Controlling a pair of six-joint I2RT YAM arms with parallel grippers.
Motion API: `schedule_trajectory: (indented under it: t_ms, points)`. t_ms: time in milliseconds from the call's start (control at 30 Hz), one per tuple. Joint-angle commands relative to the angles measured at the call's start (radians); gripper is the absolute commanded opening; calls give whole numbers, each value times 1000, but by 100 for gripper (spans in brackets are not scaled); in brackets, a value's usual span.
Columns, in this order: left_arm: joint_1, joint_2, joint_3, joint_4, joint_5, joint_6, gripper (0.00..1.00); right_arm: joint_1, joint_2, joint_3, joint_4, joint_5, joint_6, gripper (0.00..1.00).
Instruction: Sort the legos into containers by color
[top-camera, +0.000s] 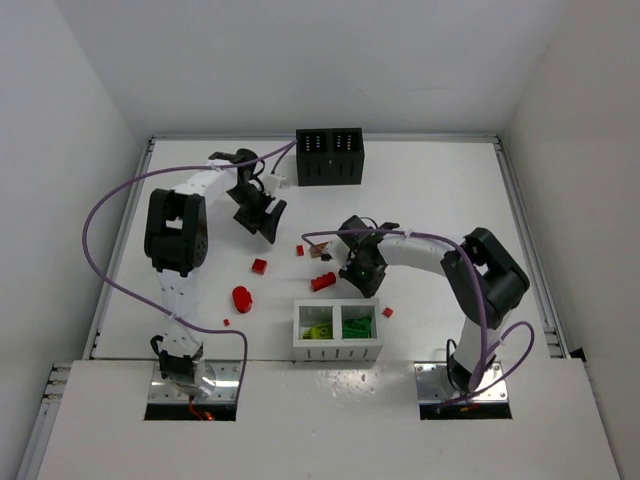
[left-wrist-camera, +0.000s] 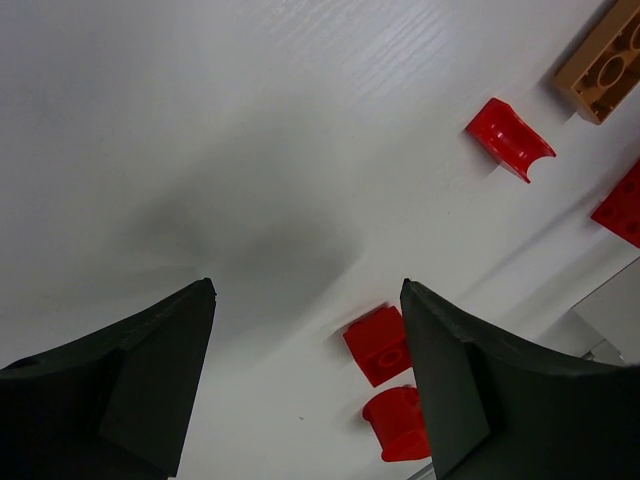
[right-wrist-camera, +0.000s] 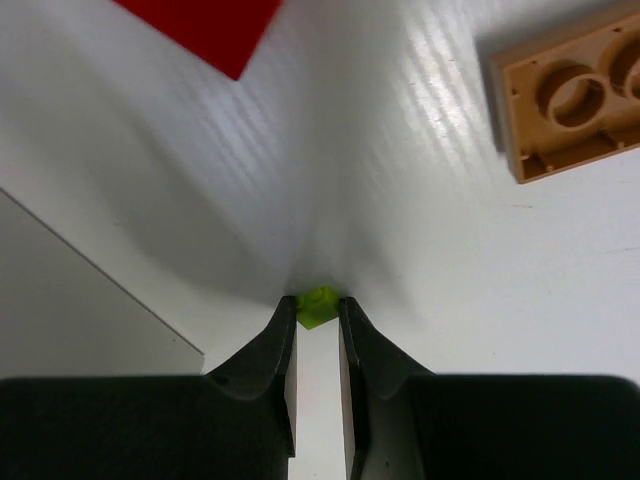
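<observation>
I read the right gripper clamped on a tiny glossy lime-green lego at its tips. A tan brick lies ahead-right, underside up. Left gripper is spread apart.

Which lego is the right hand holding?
The small lime green lego, pinched at the fingertips of the right hand. The tan lego and red lego lie loose on the table.

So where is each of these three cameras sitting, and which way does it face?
Top external: above and behind the robot, looking down on the white table; the left arm and right arm show.
Left wrist: on the left arm, facing down past the open left gripper at red plastic bricks.
Right wrist: low over the table, right gripper shut on a small lime green plastic brick.
Shared: both wrist views show the tan plastic brick.
</observation>
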Motion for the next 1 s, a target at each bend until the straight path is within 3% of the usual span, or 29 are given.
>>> schedule_trajectory:
  t_ms: [0,433,600,733,800,833,967]
  points:
    - [18,-67,-50,49,28,3,80,-33,62,23,-12,83,-14,0]
    - [69,-225,-235,281,37,-85,82,-109,122,412,-187,8,-4,0]
    - [87,-284,-300,364,37,-116,83,-127,133,486,-242,-23,-49,0]
    - [96,-315,-326,402,48,-139,84,-127,101,521,-285,-142,-121,0]
    - [96,-315,-338,416,28,-177,89,-127,91,521,-295,-171,-144,0]
    - [96,-315,-338,416,28,-197,97,-127,91,530,-319,-185,-176,0]
    - [96,-315,-327,416,17,-222,100,-136,70,530,-361,-277,-248,0]
